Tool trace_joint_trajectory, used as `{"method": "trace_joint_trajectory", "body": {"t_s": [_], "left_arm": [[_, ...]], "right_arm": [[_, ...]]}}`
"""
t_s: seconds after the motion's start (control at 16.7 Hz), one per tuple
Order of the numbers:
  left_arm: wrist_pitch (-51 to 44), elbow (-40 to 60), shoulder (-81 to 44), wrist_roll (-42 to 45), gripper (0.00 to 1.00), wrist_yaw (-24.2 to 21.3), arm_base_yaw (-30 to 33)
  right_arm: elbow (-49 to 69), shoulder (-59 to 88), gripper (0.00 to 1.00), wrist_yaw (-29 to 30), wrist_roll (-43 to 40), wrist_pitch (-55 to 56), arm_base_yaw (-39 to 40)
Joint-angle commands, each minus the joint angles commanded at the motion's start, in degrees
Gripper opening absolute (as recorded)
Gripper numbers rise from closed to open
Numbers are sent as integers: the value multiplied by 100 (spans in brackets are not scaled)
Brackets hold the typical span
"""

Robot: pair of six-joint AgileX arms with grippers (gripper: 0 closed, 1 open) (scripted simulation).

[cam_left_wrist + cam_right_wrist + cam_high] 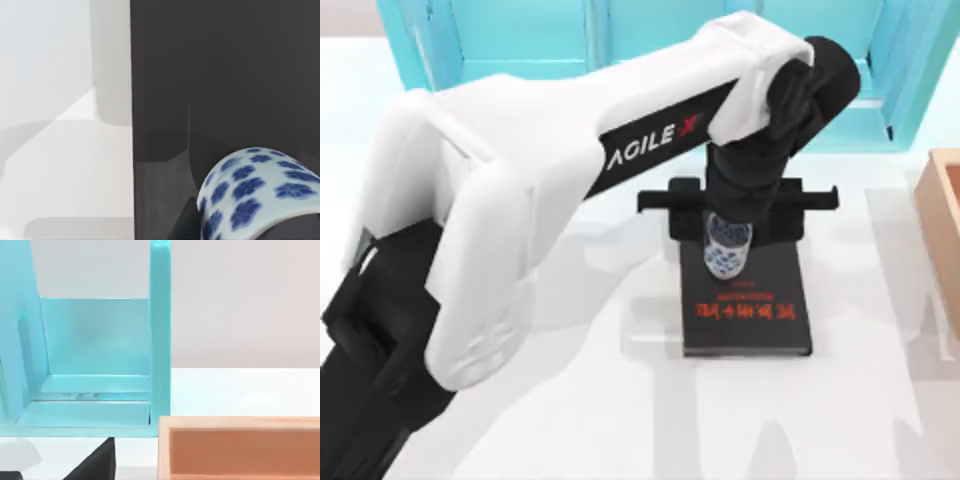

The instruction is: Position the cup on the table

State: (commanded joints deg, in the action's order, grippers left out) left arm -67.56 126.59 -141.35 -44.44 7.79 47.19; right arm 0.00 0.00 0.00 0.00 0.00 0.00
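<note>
The left gripper (728, 240) holds the small white blue-flowered cup (727, 250) over the black book (747, 300); releasing here misses the white table (620, 420).

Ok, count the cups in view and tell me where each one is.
1. The cup is over the far end of the black book, at the left gripper. Others could be hidden under the arm.

The white counter (880, 420) spans the frame in the top view. A black book (750, 310) with red lettering lies flat on it, just right of centre. A turquoise shelf unit (520, 35) stands along the upper edge, and a wooden box (945, 220) sits at the right edge.
</note>
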Motion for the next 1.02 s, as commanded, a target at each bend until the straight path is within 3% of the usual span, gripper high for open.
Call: {"method": "trace_joint_trajectory", "body": {"t_s": [0.3, 0.72, 1.02], "left_arm": [[-876, 975, -57, -1, 0, 0, 1], [-956, 1015, 7, 90, 0, -17, -85], [-653, -82, 899, 1234, 0, -227, -1294]], "right_arm": [[0, 0, 100, 0, 0, 0, 0], [0, 0, 100, 0, 0, 0, 0], [0, 0, 100, 0, 0, 0, 0]]}}
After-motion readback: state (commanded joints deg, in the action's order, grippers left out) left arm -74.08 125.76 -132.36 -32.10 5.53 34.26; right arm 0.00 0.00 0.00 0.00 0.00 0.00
